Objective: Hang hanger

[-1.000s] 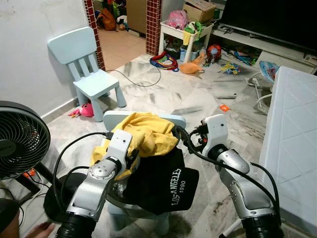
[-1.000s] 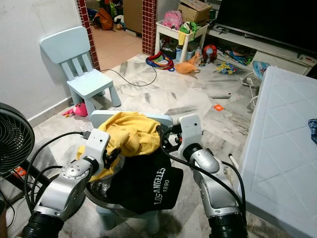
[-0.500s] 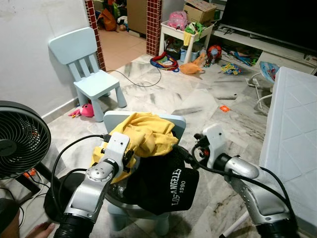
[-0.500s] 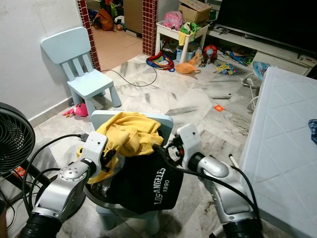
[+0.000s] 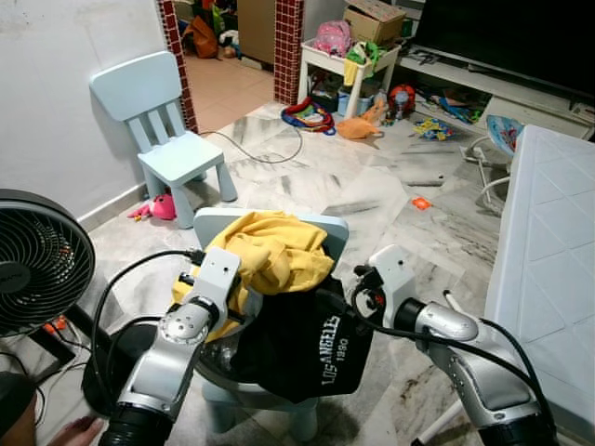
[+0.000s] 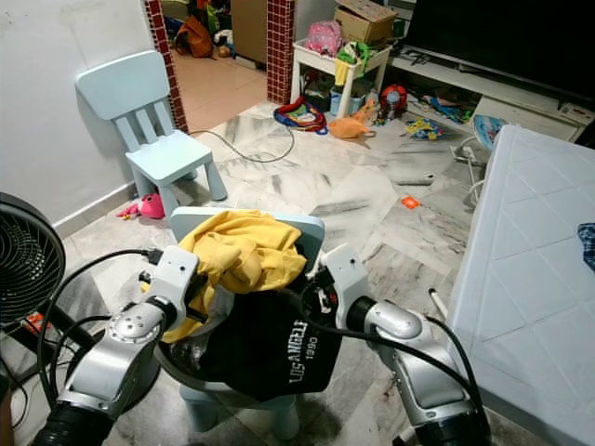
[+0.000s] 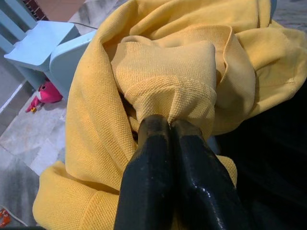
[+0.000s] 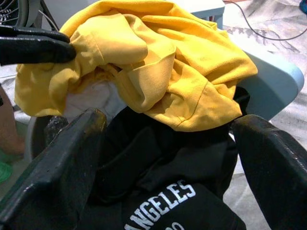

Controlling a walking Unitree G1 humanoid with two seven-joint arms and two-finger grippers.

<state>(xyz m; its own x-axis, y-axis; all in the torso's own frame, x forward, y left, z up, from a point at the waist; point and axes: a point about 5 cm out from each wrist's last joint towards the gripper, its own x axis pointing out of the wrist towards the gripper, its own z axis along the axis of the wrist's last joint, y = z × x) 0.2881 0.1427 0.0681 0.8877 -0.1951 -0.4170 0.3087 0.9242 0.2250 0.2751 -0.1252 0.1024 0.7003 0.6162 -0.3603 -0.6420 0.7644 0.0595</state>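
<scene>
On chair: left hand (image 7: 169,125) pinching yellow shirt (image 7: 201,62); right hand (image 8: 168,143) wide.

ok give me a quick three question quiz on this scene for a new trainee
1. True or false: the left claw is shut on the yellow shirt.
2. Which garment bears white lettering: A, the yellow shirt; B, the black shirt; C, neither?
3. Fill in: the right claw is ____, one finger on each side of the clothes pile on the pale blue chair.

Key: 1 true. 2 B. 3 open.
</scene>
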